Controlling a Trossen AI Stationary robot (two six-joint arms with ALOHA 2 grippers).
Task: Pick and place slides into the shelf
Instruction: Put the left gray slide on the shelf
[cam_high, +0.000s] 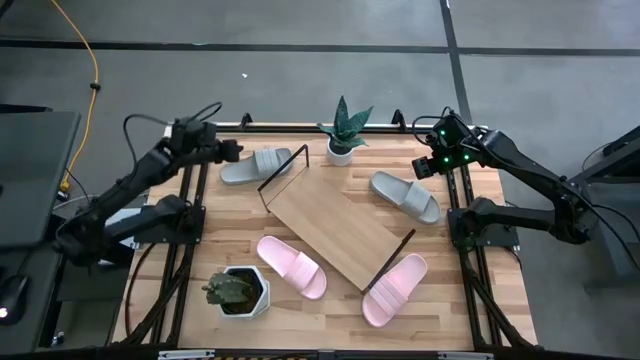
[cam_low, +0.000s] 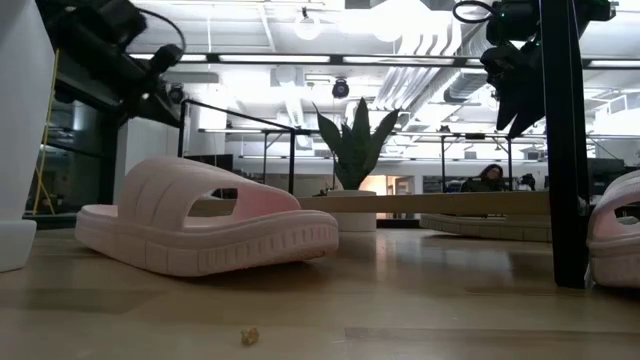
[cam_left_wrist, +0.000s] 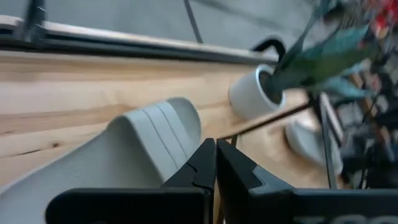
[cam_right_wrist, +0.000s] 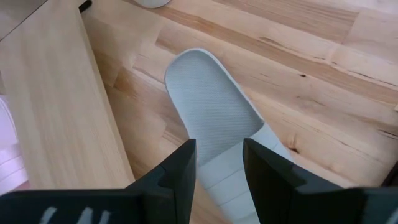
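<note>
The shelf (cam_high: 335, 232), a light-wood board with black wire ends, lies slantwise mid-table. One grey slide (cam_high: 255, 165) rests sole-down at the far left, the other (cam_high: 405, 195) at the far right. Two pink slides (cam_high: 292, 266) (cam_high: 395, 288) lie near the shelf's near side. My left gripper (cam_left_wrist: 216, 163) is shut and hovers over the left grey slide (cam_left_wrist: 124, 162), by its far-left end. My right gripper (cam_right_wrist: 219, 163) is open above the right grey slide (cam_right_wrist: 214, 112), its fingers standing over the strap end, clear of it.
A snake plant in a white pot (cam_high: 343, 140) stands at the far edge between the grey slides. A cactus in a white pot (cam_high: 238, 290) sits near the front left. Black frame rails (cam_high: 185, 250) (cam_high: 470, 260) run along both table sides.
</note>
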